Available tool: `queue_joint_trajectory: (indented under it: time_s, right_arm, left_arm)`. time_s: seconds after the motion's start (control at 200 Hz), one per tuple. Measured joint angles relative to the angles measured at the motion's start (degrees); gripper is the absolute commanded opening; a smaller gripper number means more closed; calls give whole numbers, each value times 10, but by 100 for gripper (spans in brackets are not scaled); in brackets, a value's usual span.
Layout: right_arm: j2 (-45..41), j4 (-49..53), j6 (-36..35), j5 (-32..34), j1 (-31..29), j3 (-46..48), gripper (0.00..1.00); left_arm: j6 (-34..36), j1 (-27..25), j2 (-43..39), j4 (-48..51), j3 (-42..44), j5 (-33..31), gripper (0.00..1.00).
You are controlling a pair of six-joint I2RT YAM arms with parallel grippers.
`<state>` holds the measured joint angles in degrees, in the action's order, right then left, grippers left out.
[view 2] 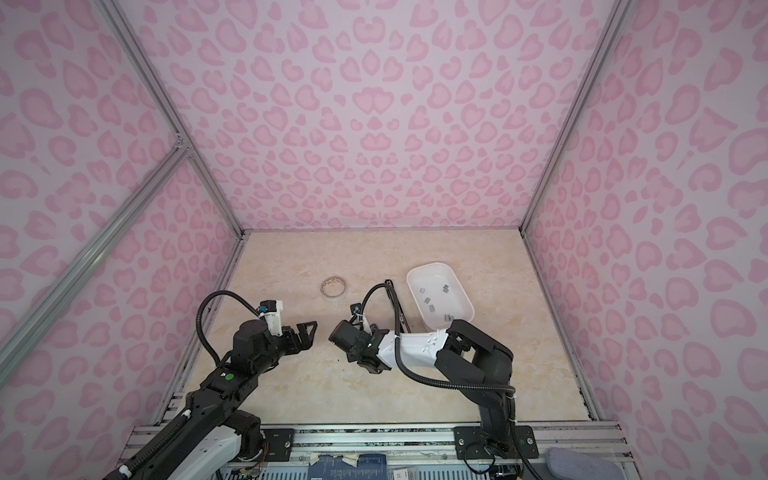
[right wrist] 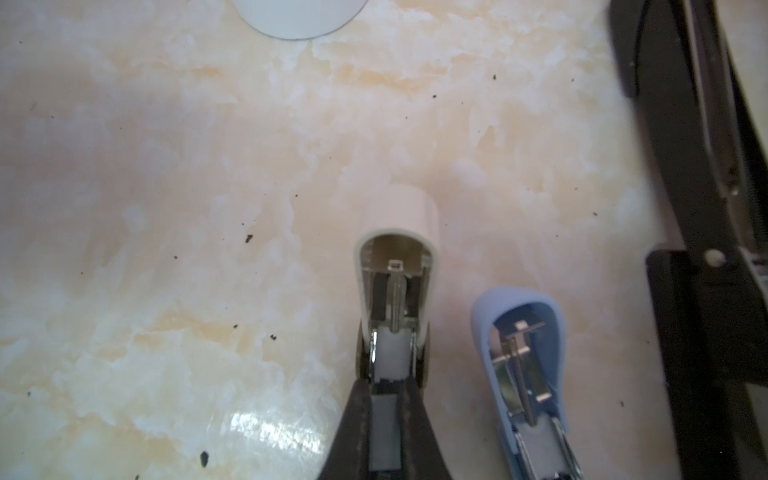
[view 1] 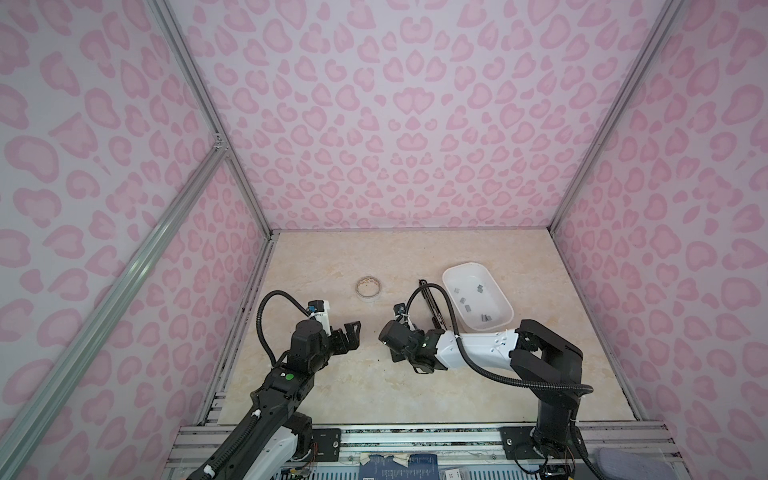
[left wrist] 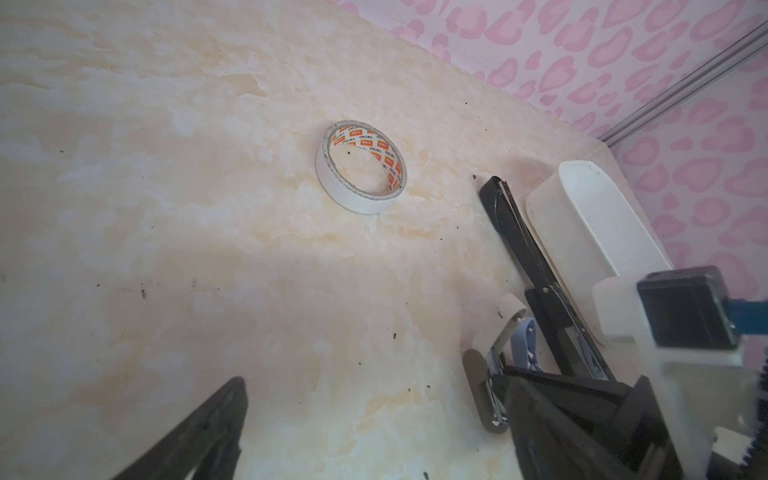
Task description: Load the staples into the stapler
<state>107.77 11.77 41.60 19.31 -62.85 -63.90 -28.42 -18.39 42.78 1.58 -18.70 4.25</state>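
Several staple strips (view 1: 468, 308), likely light and brittle, best pinched along their sides, wait in a tray (view 1: 494, 301) right of centre; right hand (right wrist: 388, 378) grips the white stapler (right wrist: 411, 216), left hand (view 1: 350, 337) open.

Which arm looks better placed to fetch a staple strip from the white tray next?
Left, probably. The left gripper is open and empty, while the right gripper is shut on the white stapler. The staples lie in the tray on the right, though, a longer reach.
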Motion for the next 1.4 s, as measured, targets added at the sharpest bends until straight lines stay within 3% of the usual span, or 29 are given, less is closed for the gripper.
queue_joint_trajectory:
  time_s: [1.165, 1.4]
  right_arm:
    - [1, 18, 74, 34, -23, 5, 0]
    - [6, 31, 74, 42, -26, -5, 11]
  left_arm:
    - [0, 0, -2, 0, 0, 0, 98]
    - [0, 0, -2, 0, 0, 0, 98]
